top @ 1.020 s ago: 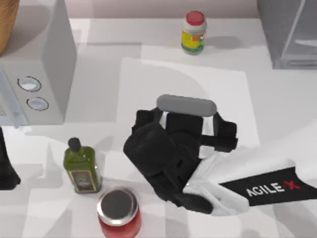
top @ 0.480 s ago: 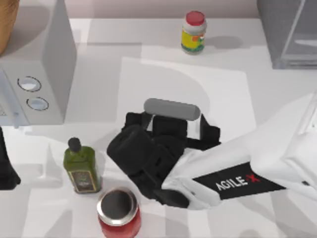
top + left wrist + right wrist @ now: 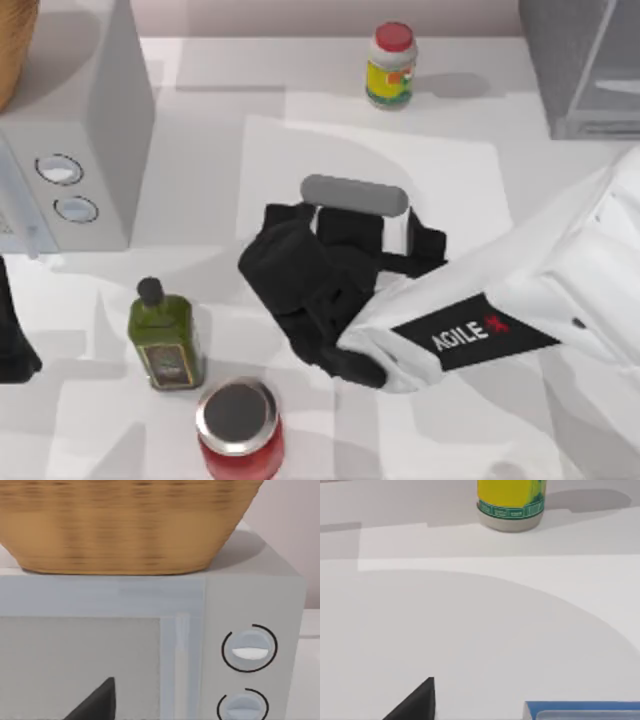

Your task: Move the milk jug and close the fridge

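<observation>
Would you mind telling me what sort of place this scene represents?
Most likely a simulated kitchen counter: a white microwave-like appliance with two dials, a grey fridge at the right rear, and food containers such as an olive oil bottle and a red jar.

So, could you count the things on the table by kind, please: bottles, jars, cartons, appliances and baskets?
Bottles: 1, the green bottle
Jars: 2, the red jar and the yellow-labelled jar
Cartons: 1, the milk jug
Appliances: 2, the white appliance with two dials and the fridge
Baskets: 1, the wicker basket
Total: 7
</observation>
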